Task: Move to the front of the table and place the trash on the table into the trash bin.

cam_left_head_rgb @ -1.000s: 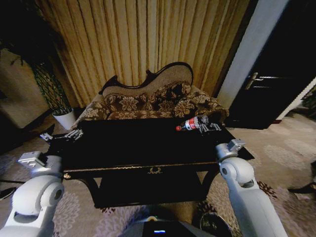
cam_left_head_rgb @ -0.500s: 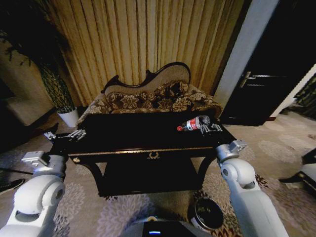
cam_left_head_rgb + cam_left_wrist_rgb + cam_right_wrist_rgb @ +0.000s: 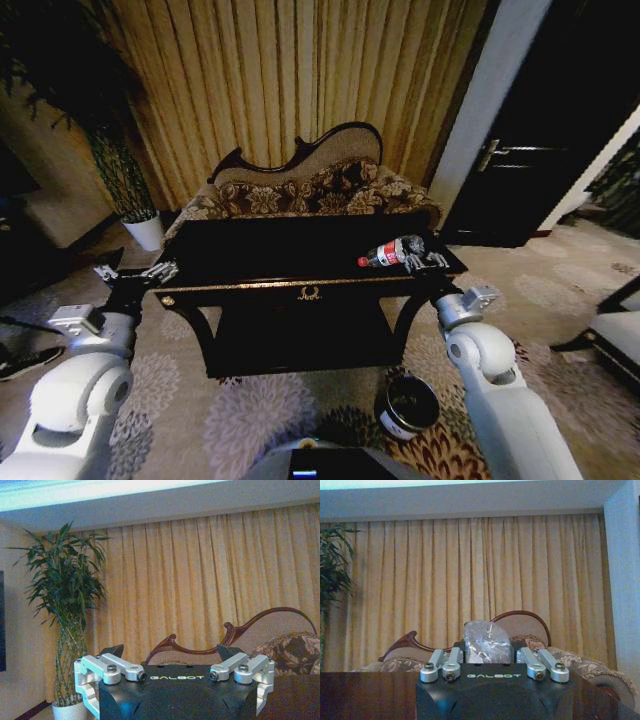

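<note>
Right gripper (image 3: 425, 260) fingers clamped on the clear bottle (image 3: 392, 251), red cap pointing toward table centre, bottle held up above the right end of the black table (image 3: 300, 265). Left gripper (image 3: 133, 273) fingers spread wide, empty, off the table's left front corner. Trash bin (image 3: 408, 405) on the patterned carpet (image 3: 235, 420) below the table's right front leg. Floral sofa (image 3: 310, 190) right behind the table, gold curtains (image 3: 290, 80) past it, potted plant (image 3: 130, 190) to the table's left, dark door (image 3: 540, 130) to its right.
</note>
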### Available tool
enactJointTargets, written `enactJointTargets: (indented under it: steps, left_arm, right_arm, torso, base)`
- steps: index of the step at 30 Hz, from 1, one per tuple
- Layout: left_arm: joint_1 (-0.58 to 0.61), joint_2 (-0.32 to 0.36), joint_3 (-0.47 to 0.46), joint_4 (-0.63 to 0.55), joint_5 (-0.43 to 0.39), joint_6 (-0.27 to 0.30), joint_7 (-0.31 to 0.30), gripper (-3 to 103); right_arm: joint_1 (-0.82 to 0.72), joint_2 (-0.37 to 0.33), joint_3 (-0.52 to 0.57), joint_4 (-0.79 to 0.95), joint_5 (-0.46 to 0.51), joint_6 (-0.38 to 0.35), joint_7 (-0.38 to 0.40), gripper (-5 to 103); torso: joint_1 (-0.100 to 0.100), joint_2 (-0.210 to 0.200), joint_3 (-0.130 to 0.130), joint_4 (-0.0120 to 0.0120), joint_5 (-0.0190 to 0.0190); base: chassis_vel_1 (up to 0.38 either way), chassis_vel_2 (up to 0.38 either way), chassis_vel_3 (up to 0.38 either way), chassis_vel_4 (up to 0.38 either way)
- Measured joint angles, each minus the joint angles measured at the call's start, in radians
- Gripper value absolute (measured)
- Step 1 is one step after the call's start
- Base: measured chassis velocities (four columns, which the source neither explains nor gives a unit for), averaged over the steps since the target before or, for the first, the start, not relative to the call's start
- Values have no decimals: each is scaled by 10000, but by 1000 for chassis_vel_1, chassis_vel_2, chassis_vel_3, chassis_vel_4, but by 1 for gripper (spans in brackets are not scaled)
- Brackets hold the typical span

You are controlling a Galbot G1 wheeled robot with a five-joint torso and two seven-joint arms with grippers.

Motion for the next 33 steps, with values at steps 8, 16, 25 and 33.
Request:
enactJointTargets:
  steps: [8,16,25,33]
  left_arm:
    - [6,-103,70,75,87,-293,223,100]
    - [33,-3,76,81,-50,-350,260,100]
    - [386,591,-206,-209,-1113,-264,-170,100]
    - [604,755,-415,-140,-1370,-611,-168,100]
  right_arm:
    - [13,122,-411,-25,-240,23,0,41]
    - [-129,171,-610,-1159,-1044,75,-1,41]
    - [-23,-136,-932,-4705,-1439,-192,-1,41]
    - [896,81,-718,-7384,-3075,290,-1,41]
  torso:
    - [-9,5,-4,1,0]
    - [2,-3,3,-1,1]
    - [-1,0,-2,-3,3]
    - [-2,1,0,0,1]
  base:
    - [237,-233,-229,220]
    - [43,-35,-33,48]
    - [-12,15,12,-17]
    - [0,0,0,0]
